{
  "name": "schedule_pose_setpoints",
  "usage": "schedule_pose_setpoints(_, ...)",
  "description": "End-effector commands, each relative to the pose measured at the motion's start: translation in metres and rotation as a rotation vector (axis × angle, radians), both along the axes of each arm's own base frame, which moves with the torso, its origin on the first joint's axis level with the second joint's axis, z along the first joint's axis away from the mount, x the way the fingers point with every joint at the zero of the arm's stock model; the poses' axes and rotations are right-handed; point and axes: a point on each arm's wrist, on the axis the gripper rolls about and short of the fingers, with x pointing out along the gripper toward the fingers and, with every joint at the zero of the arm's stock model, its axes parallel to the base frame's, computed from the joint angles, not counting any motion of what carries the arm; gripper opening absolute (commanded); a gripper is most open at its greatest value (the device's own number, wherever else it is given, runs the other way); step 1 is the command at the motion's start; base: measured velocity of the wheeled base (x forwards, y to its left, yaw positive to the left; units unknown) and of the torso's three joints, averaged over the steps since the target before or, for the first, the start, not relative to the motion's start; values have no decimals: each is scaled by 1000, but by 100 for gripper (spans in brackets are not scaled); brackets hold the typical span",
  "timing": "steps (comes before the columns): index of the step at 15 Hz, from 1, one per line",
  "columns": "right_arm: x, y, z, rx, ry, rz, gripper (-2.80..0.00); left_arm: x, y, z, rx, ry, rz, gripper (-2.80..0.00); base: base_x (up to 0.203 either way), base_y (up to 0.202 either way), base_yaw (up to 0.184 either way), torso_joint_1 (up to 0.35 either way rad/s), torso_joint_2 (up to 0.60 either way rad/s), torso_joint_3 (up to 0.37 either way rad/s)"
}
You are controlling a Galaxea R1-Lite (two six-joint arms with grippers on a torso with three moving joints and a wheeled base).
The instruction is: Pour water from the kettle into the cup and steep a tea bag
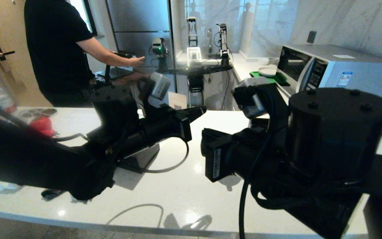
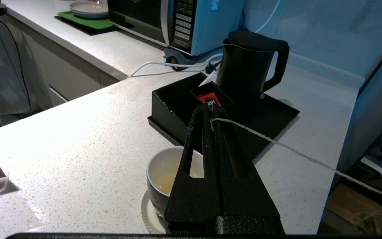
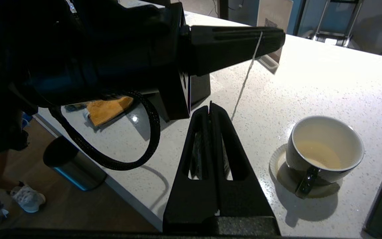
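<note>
My left gripper (image 2: 211,113) is shut on the thin white string (image 2: 277,142) of the tea bag. It hovers above the cup (image 2: 159,196), which holds pale yellowish water (image 2: 164,182). From the side, the left gripper (image 3: 279,36) is high over the counter, with the string (image 3: 249,66) slanting down under my right gripper (image 3: 210,107). That one is shut on a thin dark flat packet seen through its finger slots. That packet is the tea bag itself. The cup (image 3: 327,146) stands on a round coaster (image 3: 279,166). The black kettle (image 2: 244,69) stands upright on a black tray (image 2: 277,113).
A red sachet (image 2: 208,98) lies in a tray compartment. A microwave (image 2: 177,20) stands behind the kettle. A person (image 1: 58,49) stands beyond the counter's far side. A bin (image 3: 71,166) is on the floor past the counter edge. Both arms hide the cup in the head view.
</note>
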Motion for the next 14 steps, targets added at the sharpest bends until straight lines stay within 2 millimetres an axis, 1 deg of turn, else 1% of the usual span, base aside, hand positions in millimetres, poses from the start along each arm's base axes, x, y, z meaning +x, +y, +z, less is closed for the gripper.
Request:
schedule_pose_setpoints(1, 1, 1, -3, -2, 7, -4, -280, -1, 1, 3, -7, -9, -2, -280, 0, 0, 0, 0, 0, 0)
schedule_pose_setpoints(8, 6, 10, -12, -23, 25, 0, -280, -1, 1, 2, -16, 4, 14, -280, 0, 0, 0, 0, 0, 0)
schedule_pose_setpoints(14, 9, 15, -12, -20, 24, 1, -280, -3, 2, 4, -41, 1, 23, -280, 0, 0, 0, 0, 0, 0)
